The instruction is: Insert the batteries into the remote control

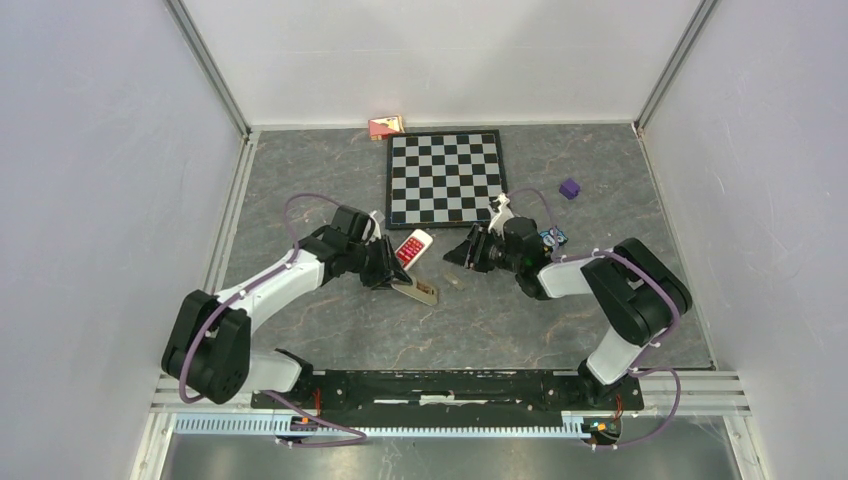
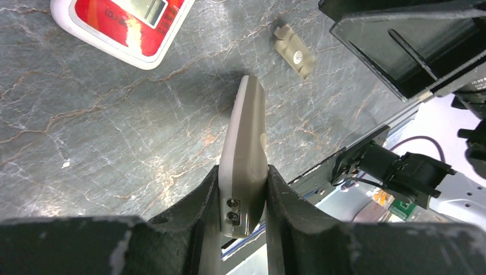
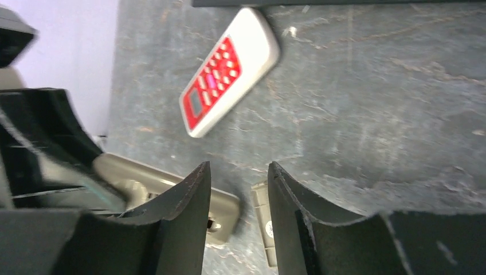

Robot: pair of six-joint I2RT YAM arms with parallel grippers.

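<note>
Beige remote (image 2: pixel 243 154) sits mid-surface, my left pincer (image 2: pixel 242 175) clenched across its sides, tipping it on edge, probably to steady the bay; my right pincer (image 3: pixel 238 172) hangs released, empty, over the loose cover (image 3: pixel 265 226); no batteries visible.

I see remote (image 2: pixel 246 137) in my left gripper (image 2: pixel 242 172), second remote (image 1: pixel 413 248) just behind it, battery cover (image 2: pixel 294 50) just right. Chessboard (image 1: pixel 446 178) behind all, cube (image 1: pixel 569 188) right of chessboard.
</note>
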